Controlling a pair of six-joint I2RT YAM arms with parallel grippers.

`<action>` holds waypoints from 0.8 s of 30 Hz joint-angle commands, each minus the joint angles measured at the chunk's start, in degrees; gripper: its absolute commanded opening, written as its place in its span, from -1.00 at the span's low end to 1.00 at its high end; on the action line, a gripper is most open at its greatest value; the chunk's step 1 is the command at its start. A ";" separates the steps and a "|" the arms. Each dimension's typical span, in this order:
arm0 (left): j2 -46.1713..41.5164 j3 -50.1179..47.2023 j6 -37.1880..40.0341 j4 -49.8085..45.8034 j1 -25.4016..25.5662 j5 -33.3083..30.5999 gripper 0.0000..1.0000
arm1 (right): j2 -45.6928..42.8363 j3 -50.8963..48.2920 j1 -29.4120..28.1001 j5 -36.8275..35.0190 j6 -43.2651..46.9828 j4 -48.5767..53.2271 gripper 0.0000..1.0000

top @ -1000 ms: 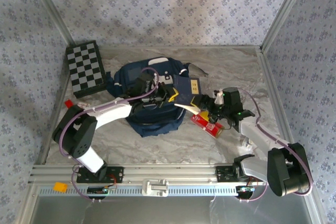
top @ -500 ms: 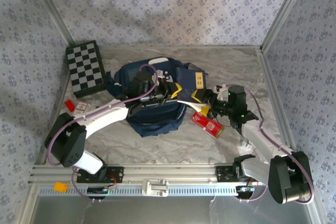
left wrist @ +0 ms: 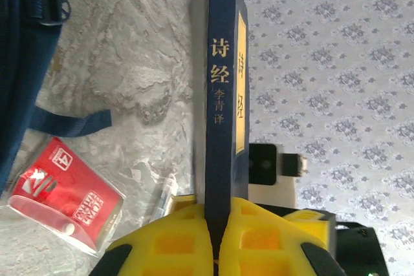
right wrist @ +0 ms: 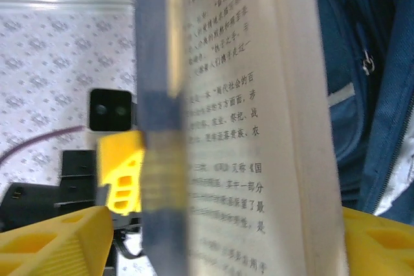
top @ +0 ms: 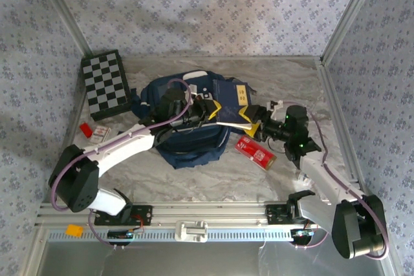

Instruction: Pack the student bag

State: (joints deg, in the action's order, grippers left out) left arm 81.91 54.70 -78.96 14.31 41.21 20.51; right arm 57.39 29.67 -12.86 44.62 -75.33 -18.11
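Note:
The navy student bag (top: 184, 140) lies in the middle of the table; its fabric also shows in the left wrist view (left wrist: 19, 63) and the right wrist view (right wrist: 362, 63). A dark blue book (top: 229, 95) with a yellow label is held over the bag's right side. My left gripper (top: 212, 112) is shut on the book's spine end (left wrist: 223, 95), its yellow fingers (left wrist: 162, 237) pressed on both faces. My right gripper (top: 251, 126) is at the book's right edge, open wide (right wrist: 223, 218). The book (right wrist: 239, 114) hangs between its jaws with the cover fallen away from the pages.
A red carton (top: 254, 152) lies on the table right of the bag, also seen in the left wrist view (left wrist: 58, 198), with a clear pen (left wrist: 165, 192) beside it. A folded chessboard (top: 103, 84) sits at the back left. Small red items (top: 90, 131) lie at the left edge.
The book has risen and shifted toward the back over the bag. The left arm has stretched out along with it. The right gripper has swung right and back.

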 commanded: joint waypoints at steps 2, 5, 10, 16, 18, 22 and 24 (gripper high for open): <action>-2.58 0.36 3.74 -2.18 -1.19 -0.65 -1.00 | -2.93 1.94 0.29 0.15 -0.12 -0.45 0.41; -2.89 -0.53 4.24 -2.17 -1.39 -0.07 -1.00 | -2.07 2.22 0.08 -0.10 0.74 0.11 0.24; -2.78 -1.89 5.04 -1.63 -1.30 0.14 -1.00 | 0.36 3.71 -1.79 -0.89 4.66 2.98 -0.19; -2.51 -2.49 6.41 -3.43 -1.16 0.07 -1.00 | 0.04 6.44 -1.89 -3.17 12.05 12.75 -0.70; -2.91 -2.83 6.92 -3.83 -1.11 -0.20 -1.00 | -0.51 6.71 -1.80 -4.06 12.63 13.60 -0.86; -2.77 -2.09 11.26 -5.31 -0.87 1.36 -0.75 | -1.57 7.84 -1.95 -5.19 15.65 17.45 -1.00; -3.08 -1.02 15.71 -8.97 -0.93 2.38 -0.47 | -2.92 8.76 -1.76 -7.31 17.99 21.84 -1.00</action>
State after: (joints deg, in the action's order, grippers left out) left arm 80.68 52.23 -70.00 9.08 40.27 20.88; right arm 56.90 35.40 -14.98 40.73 -62.57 -1.98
